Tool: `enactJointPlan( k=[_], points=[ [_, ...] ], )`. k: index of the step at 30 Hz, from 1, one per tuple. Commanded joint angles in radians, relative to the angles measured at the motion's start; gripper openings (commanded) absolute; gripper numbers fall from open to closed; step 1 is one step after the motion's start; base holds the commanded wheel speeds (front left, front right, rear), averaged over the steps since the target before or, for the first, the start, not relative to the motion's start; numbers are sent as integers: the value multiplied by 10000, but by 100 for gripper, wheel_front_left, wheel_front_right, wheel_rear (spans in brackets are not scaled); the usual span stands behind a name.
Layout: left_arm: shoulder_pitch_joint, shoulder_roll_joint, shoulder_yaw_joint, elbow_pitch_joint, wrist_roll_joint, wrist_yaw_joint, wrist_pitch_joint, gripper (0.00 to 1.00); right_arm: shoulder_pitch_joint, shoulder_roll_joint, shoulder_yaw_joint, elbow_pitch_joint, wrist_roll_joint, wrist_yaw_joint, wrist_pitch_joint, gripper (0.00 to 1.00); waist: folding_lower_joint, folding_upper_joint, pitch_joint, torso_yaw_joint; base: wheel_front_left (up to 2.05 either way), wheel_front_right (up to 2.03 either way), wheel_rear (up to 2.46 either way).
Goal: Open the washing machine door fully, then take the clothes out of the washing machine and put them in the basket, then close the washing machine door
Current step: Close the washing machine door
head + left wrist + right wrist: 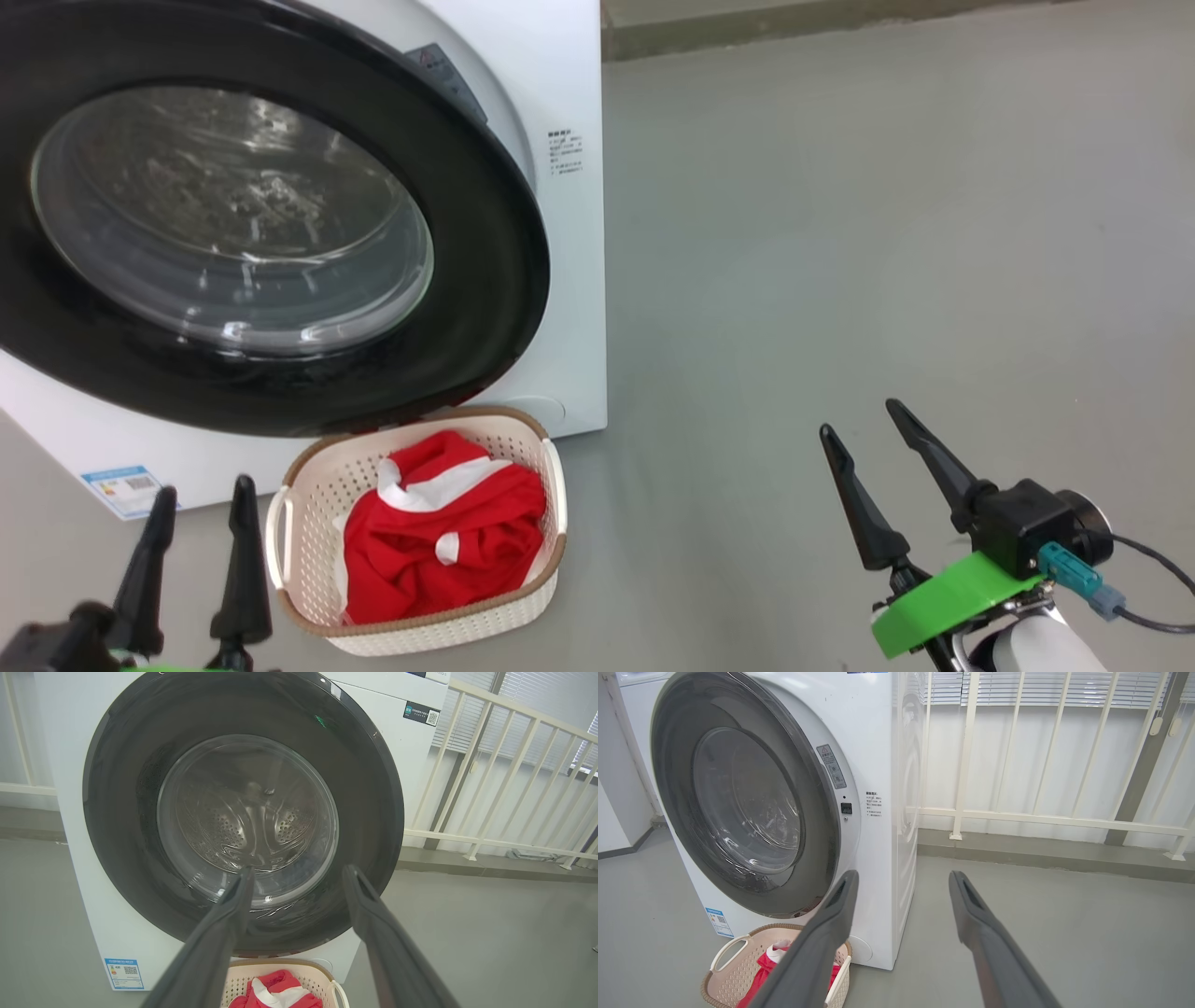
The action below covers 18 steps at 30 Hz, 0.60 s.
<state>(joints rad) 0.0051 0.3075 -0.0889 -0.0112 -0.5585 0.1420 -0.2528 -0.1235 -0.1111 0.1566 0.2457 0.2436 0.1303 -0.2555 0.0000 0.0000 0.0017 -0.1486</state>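
The white washing machine (571, 308) fills the upper left of the head view. Its black-rimmed door (490, 280) lies almost flat against the front; a strip of white recess with a latch hole (846, 808) shows at its right edge. Through the glass (247, 816) I see bare steel drum. The red clothes (439, 546) lie piled in the cream basket (303, 464) on the floor below the door. My left gripper (204, 485) is open, left of the basket. My right gripper (860, 416) is open over bare floor, well to the right. Nothing sits between either pair of fingers.
Grey floor (887, 233) stretches to the right of the machine. A white railing (971, 765) on a low kerb runs behind and to the right. A blue label (126, 485) sits low on the machine's front.
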Motion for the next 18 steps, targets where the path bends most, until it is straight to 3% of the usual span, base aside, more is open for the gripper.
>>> enactJointPlan(
  k=[1,10,18],
  points=[
    [-85,108,488,-310,260,89,-87,100,-11,-131,253,-312,96,4,-63,100,0,0,-173,-59,0,0,0],
    [1072,-345,829,-331,1451,48,-88,100,594,-122,99,-658,51,4,-63,100,0,0,-481,-120,0,0,0],
    [1555,-847,1110,-235,2294,-283,-89,100,910,-64,-58,-783,-57,4,-63,100,0,0,-555,-67,0,0,0]
  ],
)
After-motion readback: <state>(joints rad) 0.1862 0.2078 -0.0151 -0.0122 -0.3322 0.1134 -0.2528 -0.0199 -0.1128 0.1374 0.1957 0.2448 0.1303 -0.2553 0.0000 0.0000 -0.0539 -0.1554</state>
